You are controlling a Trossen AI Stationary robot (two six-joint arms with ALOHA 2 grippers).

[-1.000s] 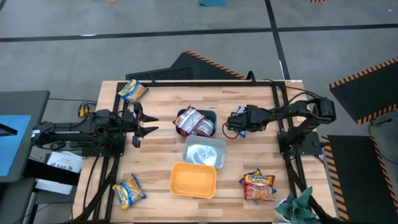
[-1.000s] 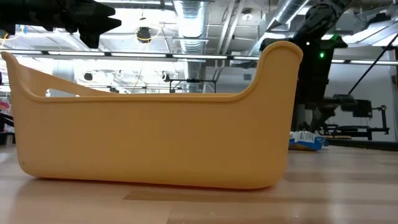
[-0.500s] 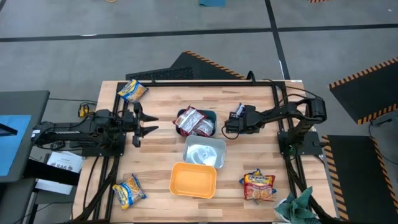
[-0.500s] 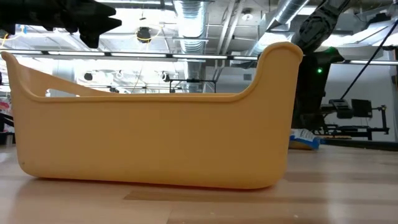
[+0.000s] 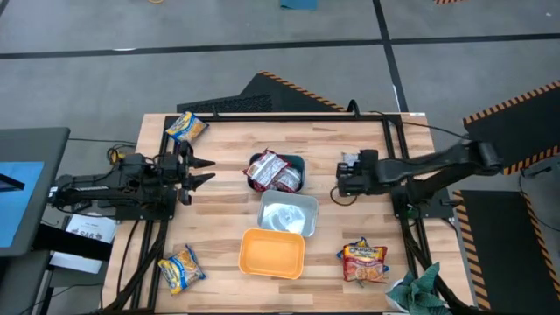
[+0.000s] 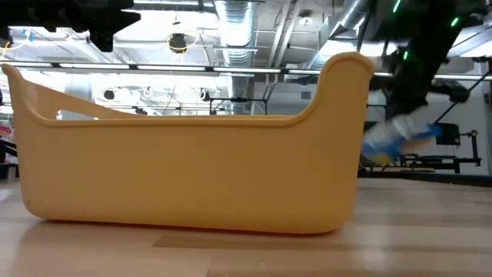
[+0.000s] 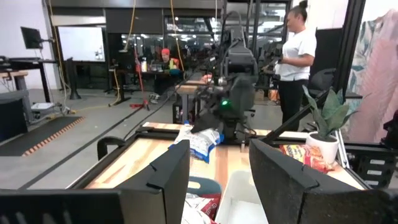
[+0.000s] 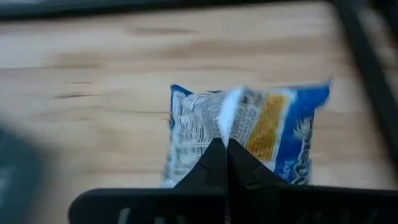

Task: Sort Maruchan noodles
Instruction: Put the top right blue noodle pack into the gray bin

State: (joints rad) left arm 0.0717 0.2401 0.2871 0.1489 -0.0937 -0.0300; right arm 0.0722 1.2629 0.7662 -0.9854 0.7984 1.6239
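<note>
My right gripper [image 5: 341, 182] is right of the tubs and shut on a blue-white noodle packet [image 8: 249, 127]. The packet also shows in the low view [image 6: 393, 140] and the left wrist view [image 7: 203, 142], off the table. My left gripper [image 5: 203, 171] is open and empty at the table's left, left of the teal tub [image 5: 296, 163], which holds red-silver packets [image 5: 273, 171]. Yellow packets lie flat at the far left [image 5: 185, 127] and near left [image 5: 181, 268]. A red-orange packet [image 5: 363, 261] lies at the near right. My right gripper pinches the packet between its two shut fingertips [image 8: 216, 163], at the middle of one edge [image 8: 226, 134]. The fingers come from above, slanting down. The packet hangs tilted below them, lifted clear of the table [image 6: 388, 146].
A pale-blue tub [image 5: 302, 229] and an orange tub [image 5: 271, 252] stand in a row nearer than the teal tub; the orange tub fills the low view [image 6: 184, 169]. A green potted plant stands at the near right corner. People stand in the room beyond the table [image 7: 297, 59].
My right gripper has moved a little toward the table's right edge and gone up with the blue-white packet. The packet lay on the table half a second ago and now hangs clear of it. My left gripper has drawn back slightly toward the left edge.
</note>
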